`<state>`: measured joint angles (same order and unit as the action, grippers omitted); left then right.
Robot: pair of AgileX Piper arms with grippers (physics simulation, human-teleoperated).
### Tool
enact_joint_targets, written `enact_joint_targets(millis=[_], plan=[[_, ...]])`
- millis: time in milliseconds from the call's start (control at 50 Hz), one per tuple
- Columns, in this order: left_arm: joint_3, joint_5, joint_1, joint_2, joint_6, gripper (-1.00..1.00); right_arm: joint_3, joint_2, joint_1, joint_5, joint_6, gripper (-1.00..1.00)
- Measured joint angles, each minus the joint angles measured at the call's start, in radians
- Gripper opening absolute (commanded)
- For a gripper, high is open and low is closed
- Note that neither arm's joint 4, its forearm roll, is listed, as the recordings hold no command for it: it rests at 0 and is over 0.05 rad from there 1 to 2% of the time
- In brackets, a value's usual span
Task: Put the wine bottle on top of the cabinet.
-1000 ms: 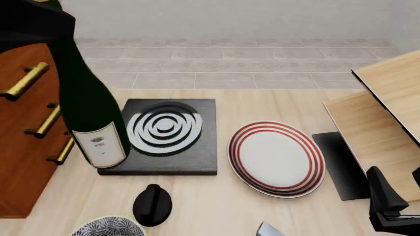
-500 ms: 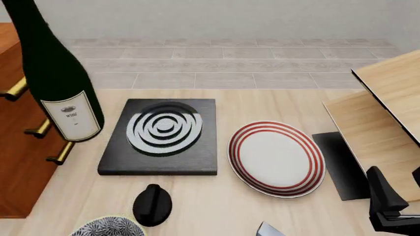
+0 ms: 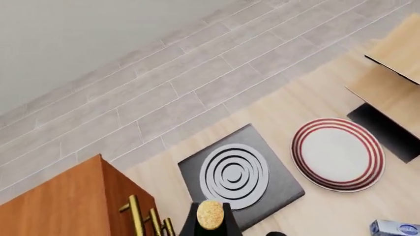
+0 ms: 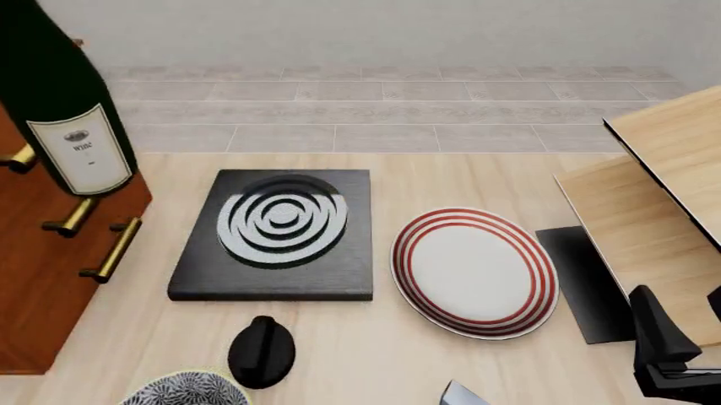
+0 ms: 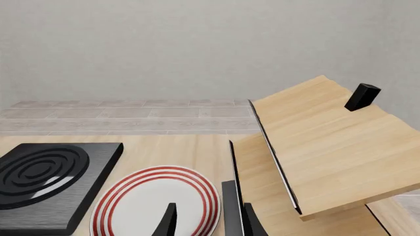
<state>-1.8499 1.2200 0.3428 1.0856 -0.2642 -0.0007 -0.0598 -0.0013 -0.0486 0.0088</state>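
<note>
The wine bottle (image 4: 59, 93), dark green with a white label, hangs almost upright at the far left, its base in front of the drawers of the reddish-brown cabinet (image 4: 40, 270). My left gripper is out of the front view. In the left wrist view the left gripper (image 3: 211, 225) is shut around the bottle's neck, its dark fingers (image 3: 194, 227) flanking the tan cork (image 3: 211, 213), with the cabinet (image 3: 59, 206) below. My right gripper (image 4: 667, 354) rests low at the near right, open and holding nothing; its fingertips (image 5: 168, 222) point toward the plate.
A black block with white rings (image 4: 276, 232) sits mid-table beside a red-striped plate (image 4: 474, 270). A black knob (image 4: 262, 350) and a patterned bowl (image 4: 186, 390) lie near the front edge. Pale wood furniture (image 4: 664, 186) and a black mat (image 4: 586, 283) fill the right side.
The wine bottle has moved left and upward, from the left edge of the black block to in front of the cabinet's drawers. The right arm has stayed still.
</note>
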Motion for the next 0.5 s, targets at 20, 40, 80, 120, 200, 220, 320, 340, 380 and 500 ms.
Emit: enact_joint_targets(millis=[20,40,80,120,200,220,320,340,380,500], plan=[[-0.005,0.0,-0.008,0.003,-0.001,-1.0,0.0,0.0,0.0,0.0,0.0,1.0],[-0.009,0.0,-0.015,0.005,-0.002,-1.0,0.0,0.0,0.0,0.0,0.0,1.0],[-0.018,0.0,-0.03,0.01,-0.005,-1.0,0.0,0.0,0.0,0.0,0.0,1.0],[-0.026,0.0,-0.045,0.015,-0.007,-1.0,0.0,0.0,0.0,0.0,0.0,1.0],[-0.043,0.0,-0.074,0.024,-0.012,-1.0,0.0,0.0,0.0,0.0,0.0,1.0],[-0.047,0.0,-0.082,0.026,-0.013,-1.0,0.0,0.0,0.0,0.0,0.0,1.0],[-0.066,0.0,-0.122,0.035,-0.023,-1.0,0.0,0.0,0.0,0.0,0.0,1.0],[-0.069,0.0,-0.13,0.036,-0.025,-1.0,0.0,0.0,0.0,0.0,0.0,1.0],[-0.075,0.0,-0.147,0.037,-0.03,-1.0,0.0,0.0,0.0,0.0,0.0,1.0],[-0.092,0.0,-0.194,0.042,-0.041,-1.0,0.0,0.0,0.0,0.0,0.0,1.0]])
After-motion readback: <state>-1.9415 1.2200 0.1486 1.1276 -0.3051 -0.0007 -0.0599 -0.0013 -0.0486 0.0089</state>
